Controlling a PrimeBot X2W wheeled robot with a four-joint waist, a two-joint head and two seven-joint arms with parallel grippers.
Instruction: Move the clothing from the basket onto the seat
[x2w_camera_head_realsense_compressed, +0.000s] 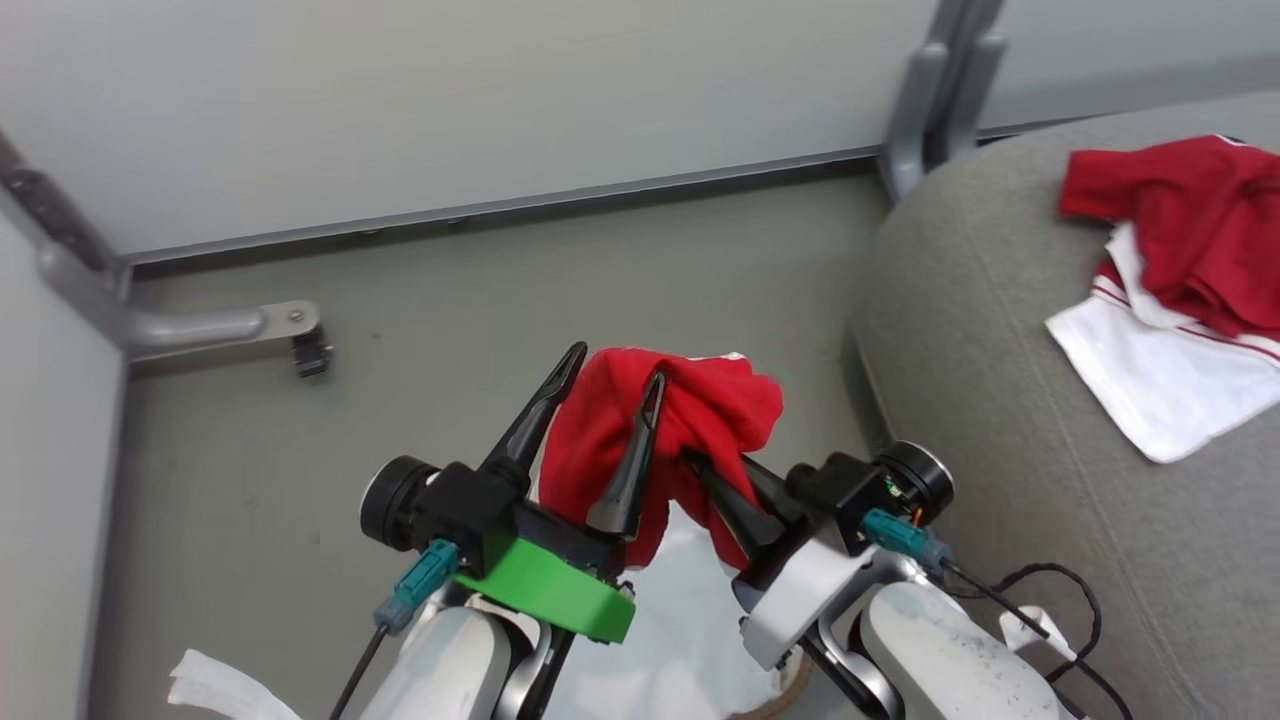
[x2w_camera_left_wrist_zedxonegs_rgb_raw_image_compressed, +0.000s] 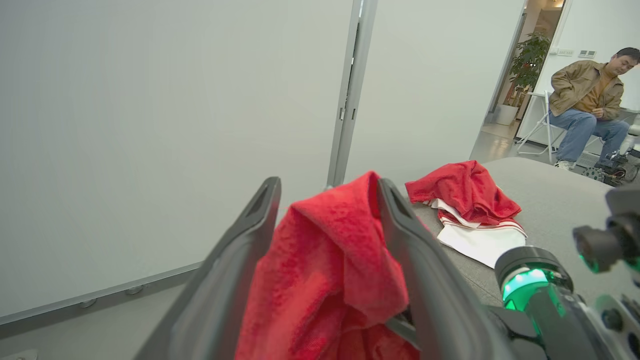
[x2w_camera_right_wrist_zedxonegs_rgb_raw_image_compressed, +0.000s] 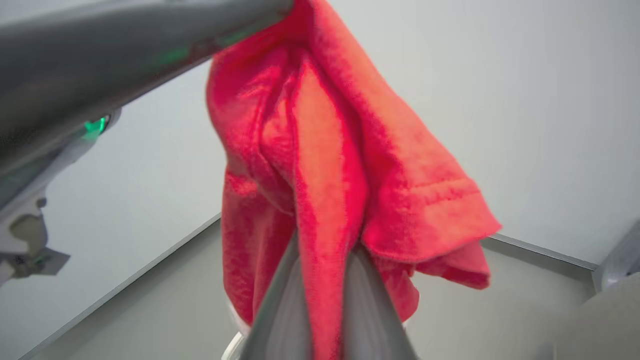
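Where the two pale arms come up, the oval white basket (x2w_camera_head_realsense_compressed: 690, 640) sits low beneath them, a bit of its brown rim peeking out. Above it, the right gripper (x2w_camera_head_realsense_compressed: 695, 462) has its two dark fingers pinched together on a bright red soft-fabric garment (x2w_camera_head_realsense_compressed: 720, 400), held up in the air and clear of the seat. The left gripper (x2w_camera_head_realsense_compressed: 621, 365) has its fingers spread wide, with the red cloth lying loosely between them. Off to the right, the large grey upholstered seat (x2w_camera_head_realsense_compressed: 1000, 350) carries a crumpled red-and-white pile of clothing (x2w_camera_head_realsense_compressed: 1190, 230). Beyond are the grey floor (x2w_camera_head_realsense_compressed: 500, 300), pale partition panels (x2w_camera_head_realsense_compressed: 450, 100), and a person (x2w_camera_left_wrist_zedxonegs_rgb_raw_image_compressed: 587, 100) sitting on a chair.
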